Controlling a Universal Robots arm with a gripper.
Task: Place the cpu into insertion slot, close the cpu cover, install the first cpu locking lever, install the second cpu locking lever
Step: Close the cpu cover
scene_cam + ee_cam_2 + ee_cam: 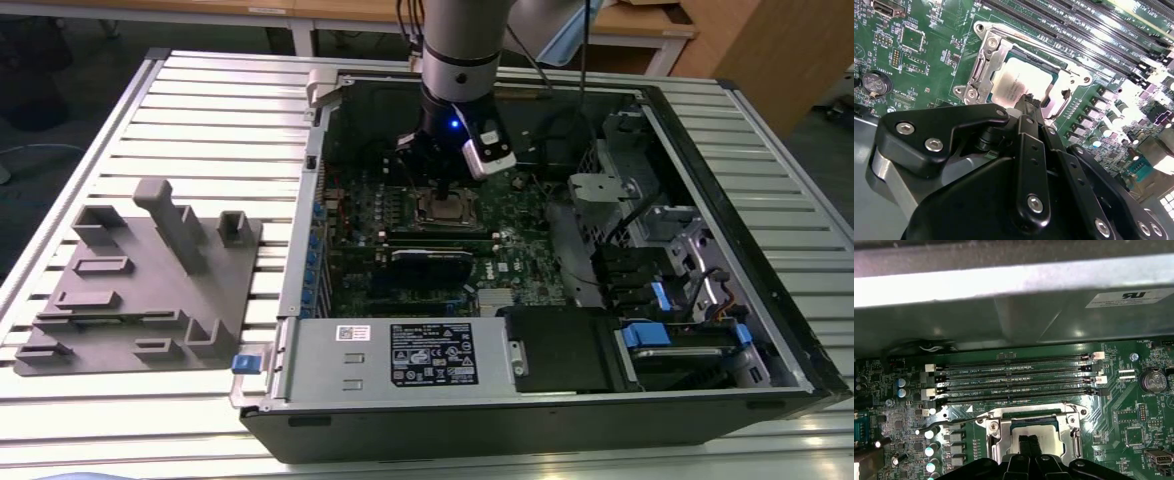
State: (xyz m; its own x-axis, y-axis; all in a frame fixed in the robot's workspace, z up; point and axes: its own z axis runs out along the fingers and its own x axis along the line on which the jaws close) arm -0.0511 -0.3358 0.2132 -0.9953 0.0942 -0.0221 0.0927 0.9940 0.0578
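The cpu point(1010, 82) is a small silvery square lying flat in the insertion slot point(449, 209) on the green motherboard point(387, 235). The silver cpu cover point(985, 59) lies down around it, and the chip's top shows through its window. My gripper point(1029, 100) stands straight above the socket with its two black fingertips point(1024, 446) pressed together on or just over the cpu point(1050, 436). Nothing is held between them. A thin wire lever point(1070, 412) runs along one edge of the cover point(993, 436).
Long black memory slots point(1014, 375) run close beside the socket. The open computer case point(300, 260) rests on a slatted table, with a power supply point(400, 355) at its near side and drive bays point(667, 260) on the exterior view's right. A grey fixture point(140, 275) lies on the exterior view's left.
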